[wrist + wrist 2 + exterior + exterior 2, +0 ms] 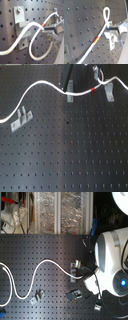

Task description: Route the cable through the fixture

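End effector [51, 31] pinches the white cable [25, 37] a loop away from its red band [43, 24], apparently; no writing readable.

One cable, three metal clips, one perforated table.

The first exterior view shows a single white cable [45, 83] with one red band [93, 88], the slanted fixture [109, 92], an upright clip [70, 89] and a twin-pronged bracket [21, 118] on the table [70, 154].

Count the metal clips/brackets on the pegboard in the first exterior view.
3. A twin-pronged bracket near the first exterior view's left edge, one clip at top centre with the cable passing it, one clip at top right. More may sit outside the frame.
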Tool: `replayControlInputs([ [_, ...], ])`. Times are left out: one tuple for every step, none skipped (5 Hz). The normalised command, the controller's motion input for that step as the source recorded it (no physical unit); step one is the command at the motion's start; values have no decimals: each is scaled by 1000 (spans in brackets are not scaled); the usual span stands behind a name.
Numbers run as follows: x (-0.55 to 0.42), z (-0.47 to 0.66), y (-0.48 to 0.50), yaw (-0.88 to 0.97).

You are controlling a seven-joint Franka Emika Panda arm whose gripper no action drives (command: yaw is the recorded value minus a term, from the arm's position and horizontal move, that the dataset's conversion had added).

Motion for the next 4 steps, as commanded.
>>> replayControlInputs([
  [-84,1,-54,103],
  [-162,188,-19,894],
  [-5,0,-3,511],
  [-43,1,-16,0],
])
